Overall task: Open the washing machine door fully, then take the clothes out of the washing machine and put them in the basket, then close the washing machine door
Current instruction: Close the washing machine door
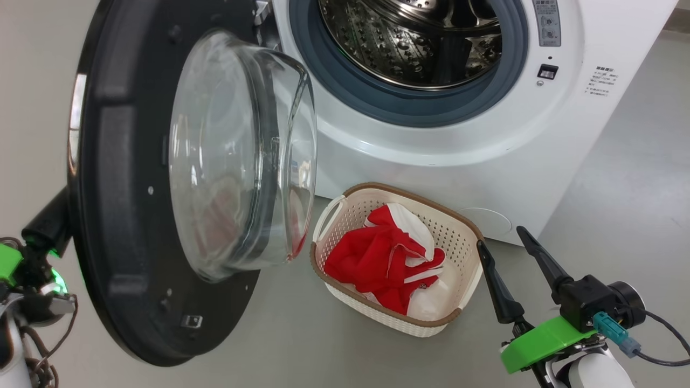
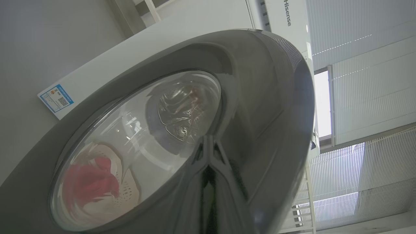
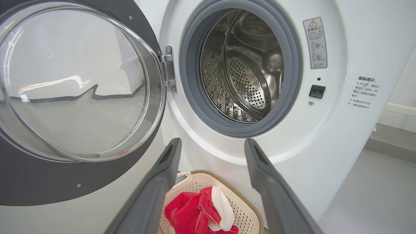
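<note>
Left gripper (image 2: 208, 144) clenched: two long dark fingers pressed together, nothing between them, tips up at the outer face of the large round washing machine door (image 2: 260, 113), on its wide glossy black rim just beside the bulging clear glass window (image 2: 130, 146); real contact can't be told. Head view: that arm sits lower left behind the door's outer edge, fingertips hidden by the rim. Door swung open on the steel hinge (image 3: 168, 70) at the left side of the opening, inner face and glass bowl turned toward the head camera. Big white boxy front-loading washing machine (image 1: 431, 156) stands on the grey floor (image 1: 269, 345); grey rubber gasket (image 3: 191, 81) rings the mouth, perforated steel drum (image 3: 247, 74) visible through it. Small blue label (image 2: 56, 99) on the cabinet, seen from the left wrist. On the other side, right gripper (image 1: 500, 238) released: fingers spread wide, holding nothing, hovering above the floor near the basket's right end, apart from it, pointing at the washer front. Small cream perforated plastic basket (image 1: 377, 312) with brown woven-look rim sits on the floor just in front of the washer's lower front panel, below the mouth, beside the door's lower edge. Bright red clothes (image 1: 377, 258) with white trim, plus a white cloth piece, lie bunched inside the basket, up to about rim height.
</note>
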Robot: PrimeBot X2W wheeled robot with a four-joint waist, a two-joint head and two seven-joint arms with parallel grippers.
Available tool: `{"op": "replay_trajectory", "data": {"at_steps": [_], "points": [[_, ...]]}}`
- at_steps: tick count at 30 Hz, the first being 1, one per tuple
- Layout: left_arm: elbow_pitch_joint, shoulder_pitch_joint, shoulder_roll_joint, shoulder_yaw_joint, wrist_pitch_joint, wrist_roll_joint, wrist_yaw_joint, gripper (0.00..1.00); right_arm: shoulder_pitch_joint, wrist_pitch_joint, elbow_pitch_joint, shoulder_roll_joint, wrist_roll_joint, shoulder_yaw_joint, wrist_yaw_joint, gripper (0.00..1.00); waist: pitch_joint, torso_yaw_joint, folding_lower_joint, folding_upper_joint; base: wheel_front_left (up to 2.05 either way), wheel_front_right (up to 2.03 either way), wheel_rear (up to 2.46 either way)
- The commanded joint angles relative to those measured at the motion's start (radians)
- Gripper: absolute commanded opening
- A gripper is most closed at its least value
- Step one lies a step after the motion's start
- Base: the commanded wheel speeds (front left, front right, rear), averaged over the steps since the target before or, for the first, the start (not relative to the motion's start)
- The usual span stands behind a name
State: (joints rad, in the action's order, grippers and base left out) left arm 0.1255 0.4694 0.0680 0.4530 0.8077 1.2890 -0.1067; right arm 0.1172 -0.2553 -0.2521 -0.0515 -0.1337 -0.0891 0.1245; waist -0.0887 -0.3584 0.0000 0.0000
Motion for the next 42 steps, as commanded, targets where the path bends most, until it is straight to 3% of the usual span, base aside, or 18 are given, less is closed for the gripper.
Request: {"op": "replay_trajectory", "data": {"at_steps": [1, 12, 26, 39, 41, 42], "points": [[-0.055, -0.010, 0.014, 0.004, 0.014, 0.019, -0.007, 0.00, 0.041, -0.006, 0.021, 0.001, -0.013, -0.024, 0.006, 1.00, -0.004, 0.005, 0.0000, 0.0000, 0.00, 0.00, 0.00], [-0.168, -0.068, -0.013, -0.088, 0.004, 0.040, -0.037, 0.00, 0.049, -0.006, 0.017, 0.001, -0.018, -0.024, 0.006, 1.00, -0.007, 0.028, 0.0000, 0.0000, 0.00, 0.00, 0.00], [-0.195, -0.100, -0.017, -0.251, -0.058, 0.098, -0.050, 0.00, 0.046, -0.006, 0.017, 0.001, -0.027, -0.034, 0.006, 1.00, -0.006, 0.061, 0.0000, 0.0000, 0.00, 0.00, 0.00], [-0.196, -0.113, -0.014, -0.286, -0.115, 0.099, -0.034, 0.00, 0.050, -0.006, 0.016, 0.001, -0.029, -0.038, 0.006, 1.00, -0.014, 0.083, 0.0000, 0.0000, 0.00, 0.00, 0.00], [-0.197, -0.117, -0.002, -0.286, -0.143, 0.064, -0.018, 0.42, 0.050, -0.006, 0.016, 0.001, -0.028, -0.036, 0.006, 1.00, -0.015, 0.084, 0.0000, 0.0000, 0.00, 0.00, 0.00], [-0.197, -0.120, 0.004, -0.287, -0.161, 0.040, -0.011, 0.69, 0.049, -0.006, 0.017, 0.001, -0.028, -0.035, 0.006, 1.00, -0.016, 0.083, 0.0000, 0.0000, 0.00, 0.00, 0.00]]}}
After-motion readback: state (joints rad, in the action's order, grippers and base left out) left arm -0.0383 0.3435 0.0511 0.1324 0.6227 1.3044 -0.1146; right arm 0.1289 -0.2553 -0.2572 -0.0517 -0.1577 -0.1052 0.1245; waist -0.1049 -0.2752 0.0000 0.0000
